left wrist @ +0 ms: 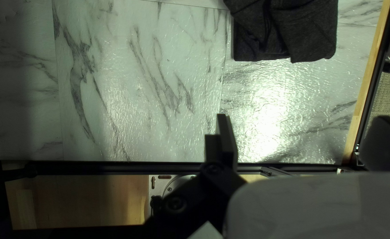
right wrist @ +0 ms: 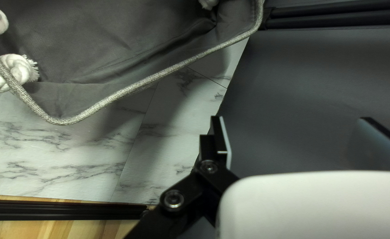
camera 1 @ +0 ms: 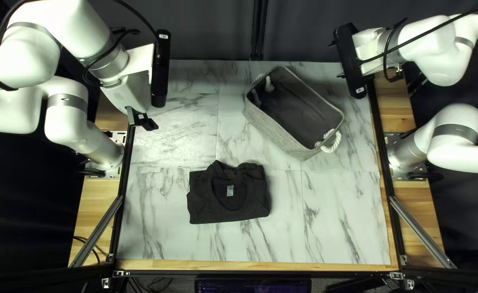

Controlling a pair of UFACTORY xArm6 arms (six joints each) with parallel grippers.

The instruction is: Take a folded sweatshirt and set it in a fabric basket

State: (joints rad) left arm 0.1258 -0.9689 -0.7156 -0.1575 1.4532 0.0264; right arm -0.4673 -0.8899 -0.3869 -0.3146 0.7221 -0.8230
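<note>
In the top left view my left gripper [camera 1: 142,120] is raised over the table's left edge, and my right gripper [camera 1: 351,61] hangs beyond the basket's far right side. The dark folded sweatshirt [camera 1: 252,196] lies flat, collar showing, on the near half of the table. Behind it stands the grey fabric basket [camera 1: 279,130], upright with its opening up. In the left wrist view the left gripper [left wrist: 306,135] is open and empty, with the sweatshirt [left wrist: 288,33] ahead of it, apart. The right gripper [right wrist: 297,138], in the right wrist view, is open and empty beside the basket [right wrist: 128,90].
White rope handles [camera 1: 332,142] hang at both ends of the basket. Black rails edge the marbled tabletop [camera 1: 168,217] on its left and right, with wooden strips [camera 1: 93,206] outside them. A dark curtain [camera 1: 315,32] stands behind the far edge.
</note>
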